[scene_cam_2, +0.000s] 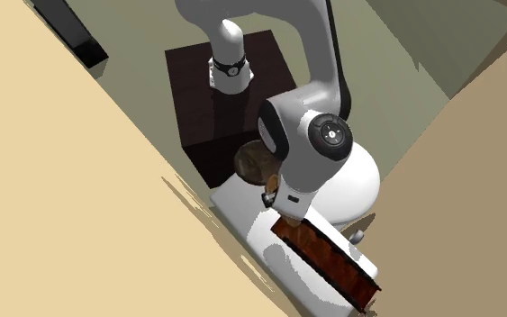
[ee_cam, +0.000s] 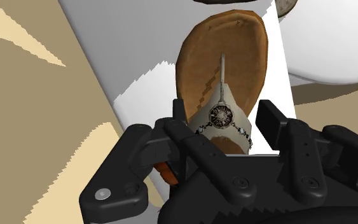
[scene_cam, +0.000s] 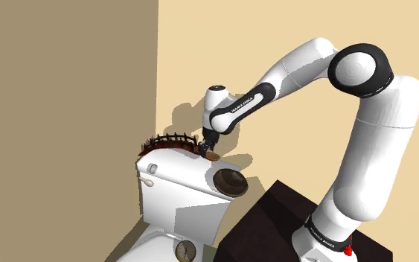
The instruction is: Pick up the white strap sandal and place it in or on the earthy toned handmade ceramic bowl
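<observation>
The gripper hangs low over the white toilet tank lid. Its fingers are apart, one on each side of the heel end of the brown-soled strap sandal; contact cannot be confirmed. The sandal lies flat on the lid. The dark brown bowl stands near its toe. A dark model bridge occupies the lid's opposite end.

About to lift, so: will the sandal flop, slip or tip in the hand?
The sandal looks flat and thin-soled, so probably light; held near the heel it may droop toward the toe. Its brown footbed looks smooth, so it could slip. The thin strap and ornament seem the fragile part.
</observation>
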Robot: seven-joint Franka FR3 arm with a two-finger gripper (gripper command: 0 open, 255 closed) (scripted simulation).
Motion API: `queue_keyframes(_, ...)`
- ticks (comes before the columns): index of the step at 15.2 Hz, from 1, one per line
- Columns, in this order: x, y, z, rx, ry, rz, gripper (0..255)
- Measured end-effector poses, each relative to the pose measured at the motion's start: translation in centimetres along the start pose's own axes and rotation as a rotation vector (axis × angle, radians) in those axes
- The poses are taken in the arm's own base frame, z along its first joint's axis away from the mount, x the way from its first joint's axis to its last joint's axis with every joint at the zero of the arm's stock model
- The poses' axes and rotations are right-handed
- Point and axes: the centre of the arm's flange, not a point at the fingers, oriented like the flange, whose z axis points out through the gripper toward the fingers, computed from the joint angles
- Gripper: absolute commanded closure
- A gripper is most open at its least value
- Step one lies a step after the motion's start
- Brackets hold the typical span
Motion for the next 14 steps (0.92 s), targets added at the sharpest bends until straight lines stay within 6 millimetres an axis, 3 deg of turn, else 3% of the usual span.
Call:
queue_keyframes(4,-0.4,0.2,-1.7,0.0,0.001,0.0,255)
queue_keyframes(14,-13.3,0.4,-2.1,0.0,-0.001,0.0,255)
